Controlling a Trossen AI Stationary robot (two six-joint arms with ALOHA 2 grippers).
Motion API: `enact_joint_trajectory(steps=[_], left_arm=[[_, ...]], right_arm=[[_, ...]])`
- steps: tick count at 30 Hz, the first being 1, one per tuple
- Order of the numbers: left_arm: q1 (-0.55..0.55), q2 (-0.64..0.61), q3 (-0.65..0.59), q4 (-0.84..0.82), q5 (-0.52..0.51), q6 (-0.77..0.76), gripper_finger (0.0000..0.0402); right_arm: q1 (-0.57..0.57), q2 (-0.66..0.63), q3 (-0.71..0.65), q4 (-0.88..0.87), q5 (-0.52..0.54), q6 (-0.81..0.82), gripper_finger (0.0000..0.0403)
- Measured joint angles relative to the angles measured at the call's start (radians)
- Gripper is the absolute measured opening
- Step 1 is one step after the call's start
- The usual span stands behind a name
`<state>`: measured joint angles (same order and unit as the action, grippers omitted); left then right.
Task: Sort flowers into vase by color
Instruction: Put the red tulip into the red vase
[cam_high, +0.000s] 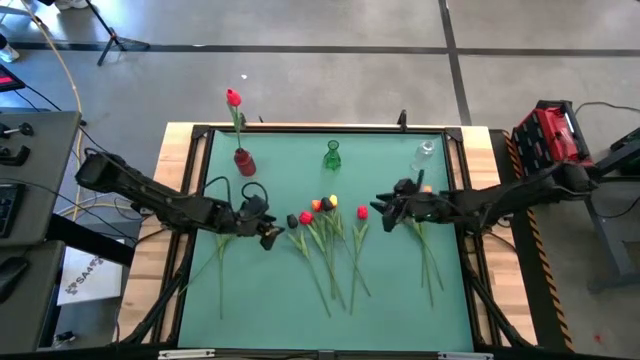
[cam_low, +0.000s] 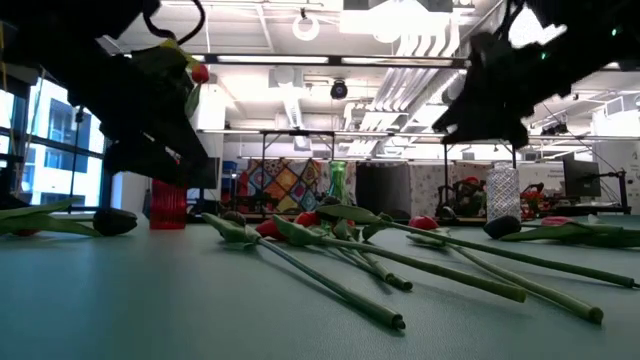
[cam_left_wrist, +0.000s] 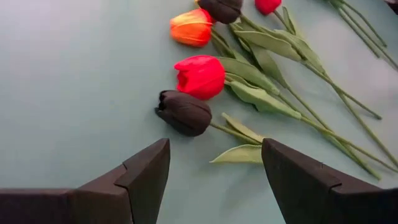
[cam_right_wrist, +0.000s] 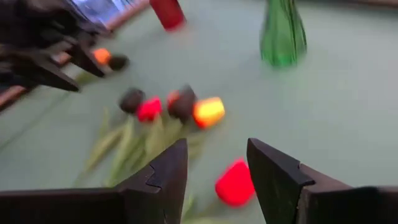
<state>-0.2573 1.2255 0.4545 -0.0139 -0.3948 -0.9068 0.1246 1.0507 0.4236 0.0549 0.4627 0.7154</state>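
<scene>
Three vases stand along the far side of the green table (cam_high: 260, 300): a red vase (cam_high: 244, 161) holding one red flower (cam_high: 233, 98), a green vase (cam_high: 332, 156) and a clear vase (cam_high: 424, 153), neither with a flower visible in it. The left gripper (cam_left_wrist: 214, 165) hangs low over the mat with its jaws spread wide and nothing between them; just ahead of its fingertips lies a black tulip (cam_left_wrist: 183, 112), and just beyond that a red tulip (cam_left_wrist: 200, 76), then an orange one (cam_left_wrist: 193, 27) and a second black bud (cam_left_wrist: 220, 9) farther out. This central bunch (cam_high: 325, 235) counts about five or six stems fanning toward the near edge. The right gripper (cam_right_wrist: 214, 165) hovers on the other side of that bunch, jaws also apart and empty, with a lone red bud (cam_right_wrist: 235, 182) directly in front of its fingers. A few more stems (cam_high: 428, 255) lie under the right arm, and two or so (cam_high: 218, 262) lie behind the left gripper, beneath its arm.
</scene>
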Motion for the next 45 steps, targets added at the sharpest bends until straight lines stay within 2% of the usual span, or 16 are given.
enact_joint_trajectory(steps=[6,12,16,24,31,36,39,45], left_arm=[[0.001,0.065,0.000,0.051,-0.028,0.045,0.0240],[0.002,0.104,0.000,0.062,-0.035,0.097,0.0240],[0.002,0.112,0.000,0.076,-0.038,0.138,0.0240],[0.002,0.112,0.000,0.080,-0.064,0.155,0.0240],[0.002,0.112,0.000,0.081,-0.087,0.184,0.0240],[0.002,0.112,0.000,0.091,-0.155,0.186,0.0240],[0.002,0.112,0.000,0.098,-0.192,0.186,0.0240],[0.002,0.111,0.000,0.118,-0.215,0.186,0.0240]], right_arm=[[0.000,0.146,0.000,-0.013,-0.007,0.279,0.0126],[0.028,0.303,0.000,0.129,-0.033,0.408,0.0111],[0.035,0.361,0.000,0.199,-0.032,0.434,0.0110],[0.040,0.471,0.082,0.152,-0.099,0.456,0.0110],[0.039,0.587,0.215,-0.083,-0.113,0.549,0.0110],[0.039,0.611,0.281,-0.163,-0.117,0.489,0.0108],[0.029,0.614,0.309,-0.183,-0.124,0.438,0.0089],[-0.010,0.615,0.338,-0.197,-0.119,0.346,0.0013]])
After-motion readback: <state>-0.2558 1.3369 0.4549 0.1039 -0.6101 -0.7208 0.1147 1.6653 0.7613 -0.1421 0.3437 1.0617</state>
